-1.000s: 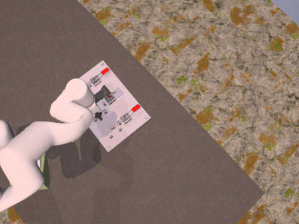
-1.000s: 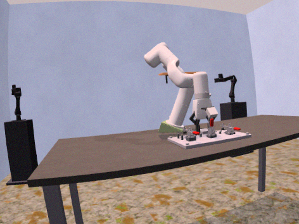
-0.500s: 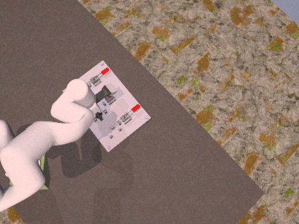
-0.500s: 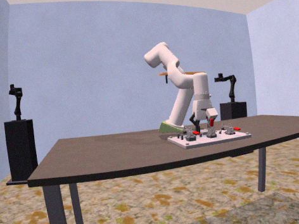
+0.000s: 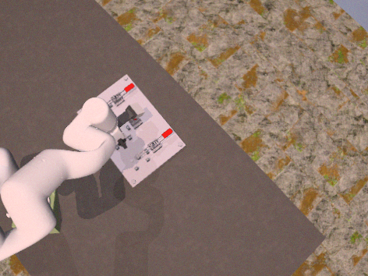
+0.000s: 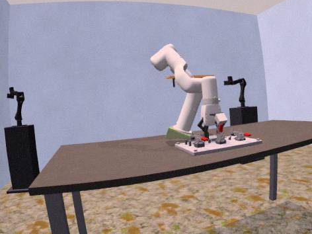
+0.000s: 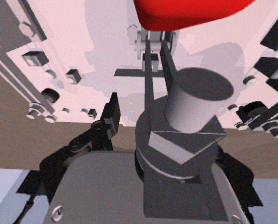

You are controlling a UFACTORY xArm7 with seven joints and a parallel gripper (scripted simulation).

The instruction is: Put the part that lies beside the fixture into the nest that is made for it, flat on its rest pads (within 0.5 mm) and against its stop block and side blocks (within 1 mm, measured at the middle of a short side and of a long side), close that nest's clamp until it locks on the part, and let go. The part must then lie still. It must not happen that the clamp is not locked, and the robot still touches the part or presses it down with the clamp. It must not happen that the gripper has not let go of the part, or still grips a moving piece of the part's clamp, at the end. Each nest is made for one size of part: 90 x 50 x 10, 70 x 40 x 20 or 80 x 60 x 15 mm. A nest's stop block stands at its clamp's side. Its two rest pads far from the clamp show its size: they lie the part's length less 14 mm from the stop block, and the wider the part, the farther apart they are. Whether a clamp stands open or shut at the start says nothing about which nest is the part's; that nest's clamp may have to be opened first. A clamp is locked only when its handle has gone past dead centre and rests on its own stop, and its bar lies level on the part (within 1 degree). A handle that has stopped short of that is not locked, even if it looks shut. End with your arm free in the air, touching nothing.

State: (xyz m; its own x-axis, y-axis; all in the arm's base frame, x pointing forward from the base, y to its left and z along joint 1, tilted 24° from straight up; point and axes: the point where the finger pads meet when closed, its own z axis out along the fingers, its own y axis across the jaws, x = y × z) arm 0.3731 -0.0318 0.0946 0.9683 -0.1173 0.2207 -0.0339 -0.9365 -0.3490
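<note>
The fixture plate (image 5: 176, 151) (image 6: 251, 143) carries three nests and clamps. The part, a light grey block (image 7: 132, 97) (image 6: 213, 138), is at the middle nest, low over or on its pads; I cannot tell if it rests flat. My gripper (image 7: 144, 102) (image 6: 212, 134) is shut on it; its right finger is hidden in the wrist view. The middle clamp stands open: its red handle (image 6: 221, 128) (image 7: 192, 12) is up, and its dark bar and spindle (image 7: 200, 100) rise close in front of the wrist camera. Contact with the stop block and side blocks is unclear.
The two outer clamps' red handles (image 5: 129, 87) (image 5: 167, 132) lie low, pointing outward; these clamps look shut. Small blocks and pads (image 7: 73, 76) stand around the outer nests. The raised middle clamp is very near the gripper body.
</note>
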